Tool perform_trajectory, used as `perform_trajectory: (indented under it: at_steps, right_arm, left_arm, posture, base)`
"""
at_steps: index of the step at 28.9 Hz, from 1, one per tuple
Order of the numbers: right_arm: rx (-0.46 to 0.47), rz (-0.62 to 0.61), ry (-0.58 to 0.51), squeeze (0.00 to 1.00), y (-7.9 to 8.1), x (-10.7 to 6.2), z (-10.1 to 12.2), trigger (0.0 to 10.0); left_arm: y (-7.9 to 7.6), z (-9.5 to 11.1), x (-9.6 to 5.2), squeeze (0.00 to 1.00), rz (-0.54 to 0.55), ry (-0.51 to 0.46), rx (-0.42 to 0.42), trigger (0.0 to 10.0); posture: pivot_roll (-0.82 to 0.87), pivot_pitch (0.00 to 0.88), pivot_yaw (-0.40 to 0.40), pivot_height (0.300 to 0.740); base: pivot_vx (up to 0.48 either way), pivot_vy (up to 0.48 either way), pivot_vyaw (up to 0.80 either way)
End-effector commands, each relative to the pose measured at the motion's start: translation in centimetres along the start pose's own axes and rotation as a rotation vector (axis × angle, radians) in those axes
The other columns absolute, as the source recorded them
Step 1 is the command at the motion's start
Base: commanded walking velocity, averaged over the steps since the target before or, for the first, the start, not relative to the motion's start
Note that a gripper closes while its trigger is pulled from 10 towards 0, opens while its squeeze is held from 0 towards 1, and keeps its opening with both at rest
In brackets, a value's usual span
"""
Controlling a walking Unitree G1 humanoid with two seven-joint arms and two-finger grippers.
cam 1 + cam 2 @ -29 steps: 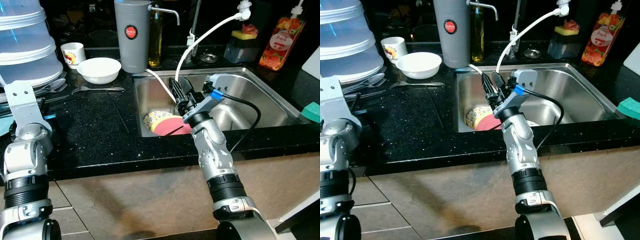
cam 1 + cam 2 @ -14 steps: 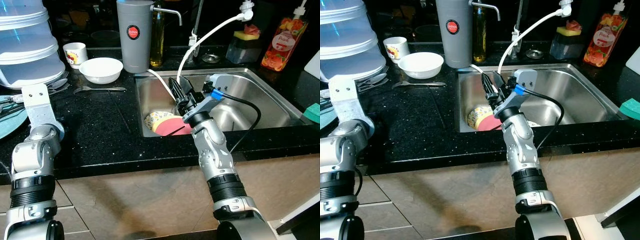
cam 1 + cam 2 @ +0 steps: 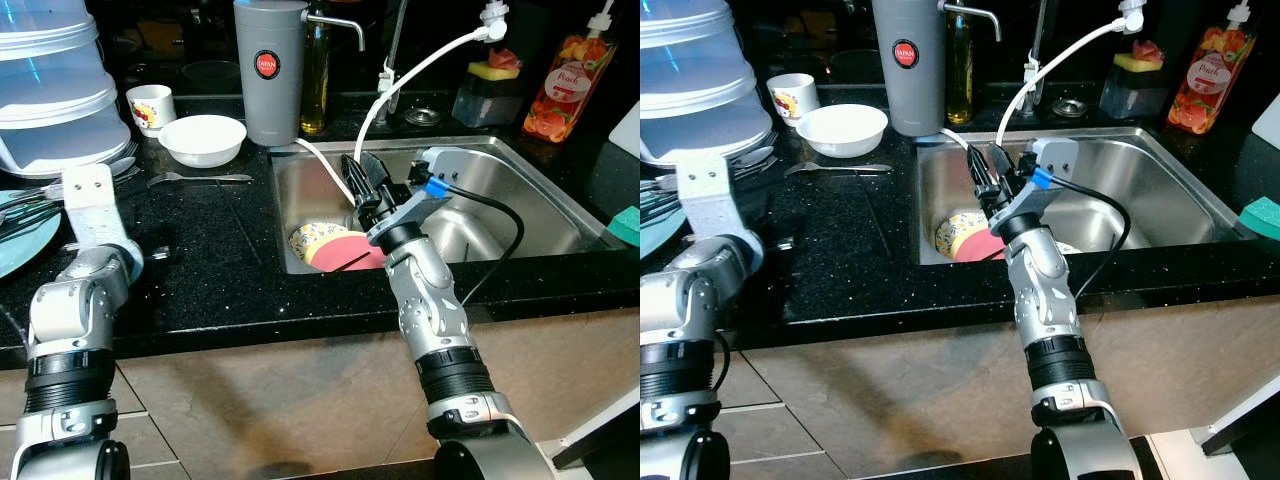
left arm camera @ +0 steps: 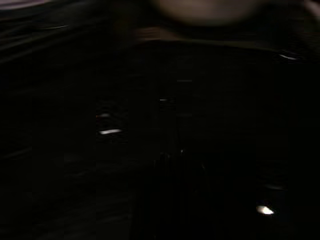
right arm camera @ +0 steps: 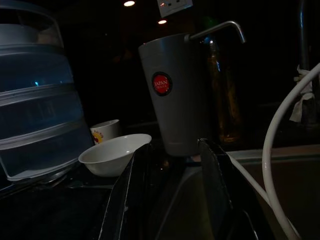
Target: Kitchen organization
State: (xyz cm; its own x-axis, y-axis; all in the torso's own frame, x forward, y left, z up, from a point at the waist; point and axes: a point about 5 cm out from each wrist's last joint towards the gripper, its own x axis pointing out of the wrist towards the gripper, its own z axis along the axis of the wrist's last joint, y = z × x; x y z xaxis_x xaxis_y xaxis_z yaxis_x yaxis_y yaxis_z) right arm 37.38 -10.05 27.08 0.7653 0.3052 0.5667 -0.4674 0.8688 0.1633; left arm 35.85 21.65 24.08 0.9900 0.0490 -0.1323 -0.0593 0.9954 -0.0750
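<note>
Two hazards: right pincer (image 3: 360, 172), fingers parted and empty above the sink (image 3: 520, 175), may snag the white hose (image 3: 420, 66); left pincer's state cannot be told.

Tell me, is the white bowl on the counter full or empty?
Empty. The white bowl sits upright on the black counter, and its inside shows plain white, nothing in it.

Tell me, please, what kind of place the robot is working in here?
Most likely a home kitchen. A stainless steel sink is set in a black speckled stone countertop, a white ceramic bowl stands beside a tall grey water dispenser, and the right gripper is over the sink.
</note>
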Motion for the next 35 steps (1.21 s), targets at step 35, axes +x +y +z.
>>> perform_trajectory:
  at_steps: [35]
  right_arm:
    - [0.444,0.058,0.035,0.0,2.5,1.4,1.0,10.0]
  left_arm:
    - [-4.5,3.4,-1.9,0.0,-0.527,-0.353,-0.001,0.0]
  posture:
    - [0.07,0.11,-0.01,0.74]
  base:
    - [0.0,0.0,0.0]
